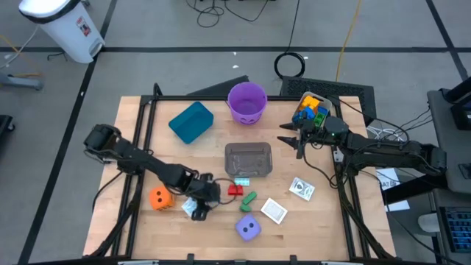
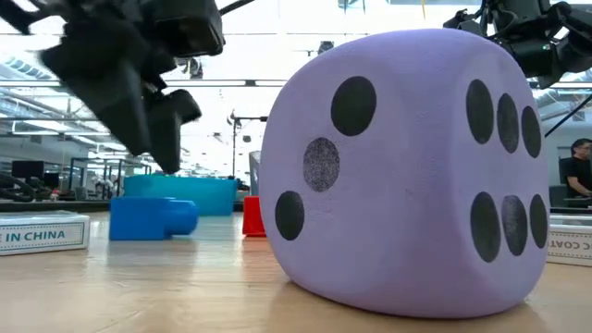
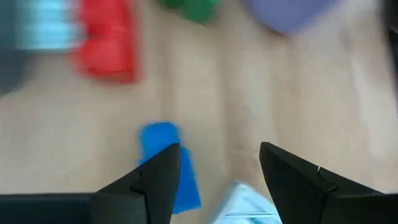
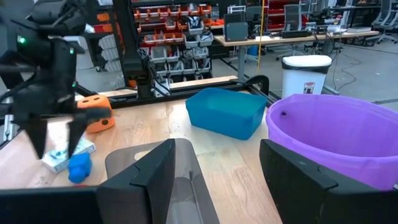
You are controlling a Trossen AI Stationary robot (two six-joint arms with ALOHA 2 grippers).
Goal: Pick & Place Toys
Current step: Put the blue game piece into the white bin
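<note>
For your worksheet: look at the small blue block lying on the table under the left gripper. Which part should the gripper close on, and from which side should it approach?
Probably from straight above. The blue block lies flat on the wood, elongated, with the left gripper open over it. Close on its two long sides, across the narrow width. A white card lies close beside it, so a level approach looks crowded.

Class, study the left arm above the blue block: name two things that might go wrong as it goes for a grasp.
The left gripper hangs open over the blue block, which sits nearer one finger; closing may nudge it away. A white card lies right beside the block and might get pinched too.
</note>
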